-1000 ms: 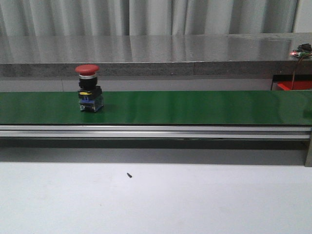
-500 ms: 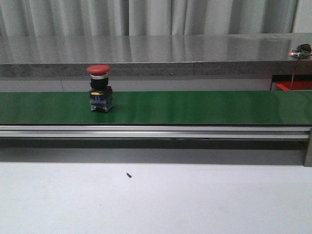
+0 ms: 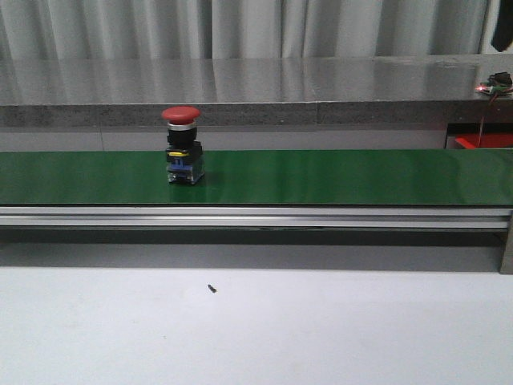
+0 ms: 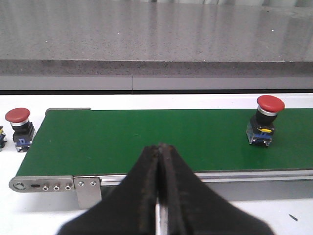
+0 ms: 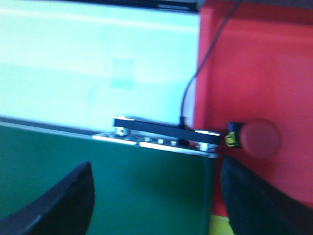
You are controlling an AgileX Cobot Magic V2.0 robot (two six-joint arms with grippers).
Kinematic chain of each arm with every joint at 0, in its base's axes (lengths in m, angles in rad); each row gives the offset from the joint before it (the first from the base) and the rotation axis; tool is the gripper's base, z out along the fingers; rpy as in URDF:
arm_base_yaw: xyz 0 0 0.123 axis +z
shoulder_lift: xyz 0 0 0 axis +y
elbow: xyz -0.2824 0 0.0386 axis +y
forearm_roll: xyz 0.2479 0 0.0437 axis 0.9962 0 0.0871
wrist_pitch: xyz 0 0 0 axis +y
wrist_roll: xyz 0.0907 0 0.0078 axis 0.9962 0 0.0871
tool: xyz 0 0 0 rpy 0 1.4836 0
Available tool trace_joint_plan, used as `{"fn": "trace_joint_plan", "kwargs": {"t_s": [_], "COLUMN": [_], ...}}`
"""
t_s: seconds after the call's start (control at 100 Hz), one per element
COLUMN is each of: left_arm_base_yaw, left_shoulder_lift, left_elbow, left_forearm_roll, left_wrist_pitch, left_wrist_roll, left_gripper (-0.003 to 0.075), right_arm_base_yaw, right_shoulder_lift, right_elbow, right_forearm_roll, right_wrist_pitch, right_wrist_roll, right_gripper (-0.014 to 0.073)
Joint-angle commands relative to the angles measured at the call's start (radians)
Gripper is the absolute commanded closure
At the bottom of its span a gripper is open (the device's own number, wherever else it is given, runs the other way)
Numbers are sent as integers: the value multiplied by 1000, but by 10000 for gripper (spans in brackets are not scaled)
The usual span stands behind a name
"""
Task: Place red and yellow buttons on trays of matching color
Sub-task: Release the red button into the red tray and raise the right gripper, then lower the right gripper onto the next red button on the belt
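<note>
A red button (image 3: 183,144) stands upright on the green conveyor belt (image 3: 337,176), left of its middle; the left wrist view shows it too (image 4: 265,120). My left gripper (image 4: 160,147) is shut and empty, hovering before the belt's near rail. A second red button (image 4: 19,128) stands off the belt's end. My right gripper (image 5: 156,166) is open over the belt's other end, nothing between its fingers (image 5: 58,205). Beside it a red button (image 5: 257,138) lies on the red tray (image 5: 254,58). A yellow patch (image 5: 217,226) shows below the tray. Only part of the right gripper appears in the front view.
The belt's aluminium rail (image 3: 256,216) runs across the table in front. A small dark screw (image 3: 212,288) lies on the white table. A grey counter (image 3: 256,88) stands behind the belt. A black cable (image 5: 195,78) crosses the red tray's edge.
The red button on the belt has travelled to the right, staying upright. Nothing else in the front view has moved, except the right gripper, which has partly come into view.
</note>
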Motion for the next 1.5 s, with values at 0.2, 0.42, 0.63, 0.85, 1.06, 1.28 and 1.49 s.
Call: {"fn": "trace_joint_plan", "kwargs": {"t_s": [0.2, 0.42, 0.63, 0.85, 1.06, 1.28, 1.49], "left_arm_base_yaw": [-8, -8, -8, -8, -8, -8, -8], "left_shoulder_lift": [7, 7, 7, 7, 7, 7, 7], "left_elbow": [-29, -29, -29, -29, -29, -29, -29], "left_forearm_roll": [-20, -20, -20, -20, -20, -20, -20], "left_wrist_pitch": [-72, -72, -72, -72, -72, -72, -72], "left_wrist_roll": [-2, -2, -2, -2, -2, -2, -2], "left_gripper": [740, 740, 740, 740, 740, 740, 740], "right_arm_base_yaw": [211, 360, 480, 534, 536, 536, 536], "right_shoulder_lift": [-90, -90, -90, -80, -34, 40, 90], "right_elbow": [-23, -23, -23, -23, -23, -23, -23], "right_forearm_roll": [20, 22, 60, 96, 110, 110, 110], "right_wrist_pitch": [54, 114, 119, 105, 89, 88, 85], "right_wrist_roll": [-14, -118, -308, -429, -462, -462, -462], "right_gripper": [53, 53, 53, 53, 53, 53, 53]}}
